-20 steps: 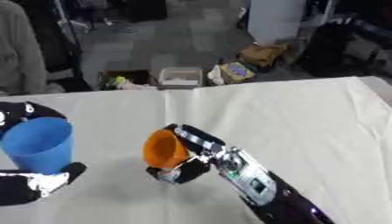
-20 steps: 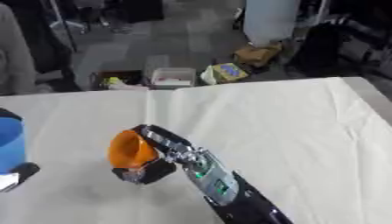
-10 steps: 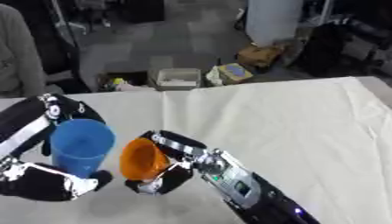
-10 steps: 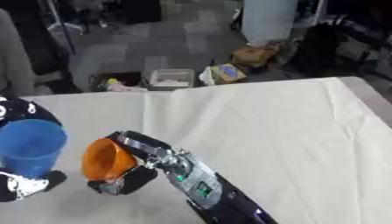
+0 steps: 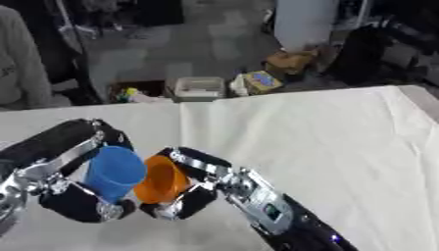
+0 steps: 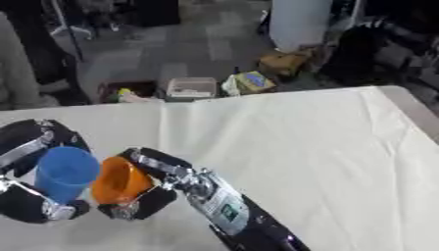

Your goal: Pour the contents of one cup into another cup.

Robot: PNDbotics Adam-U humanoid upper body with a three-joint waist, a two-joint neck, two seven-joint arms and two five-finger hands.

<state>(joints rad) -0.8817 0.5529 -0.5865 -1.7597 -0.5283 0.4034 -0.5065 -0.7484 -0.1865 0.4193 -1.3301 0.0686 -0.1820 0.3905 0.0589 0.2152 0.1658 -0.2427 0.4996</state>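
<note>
Orange cup now against blue cup, both hands' fingers curled round them.

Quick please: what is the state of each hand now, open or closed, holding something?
Left hand: closed on the blue cup.
Right hand: closed on the orange cup.

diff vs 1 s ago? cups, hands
The right hand carried the orange cup toward the robot's left and tipped it against the blue cup. The left hand brought the blue cup inward to meet it. Both hands stay curled round their cups; no contents are visible. The white table is unchanged.
</note>
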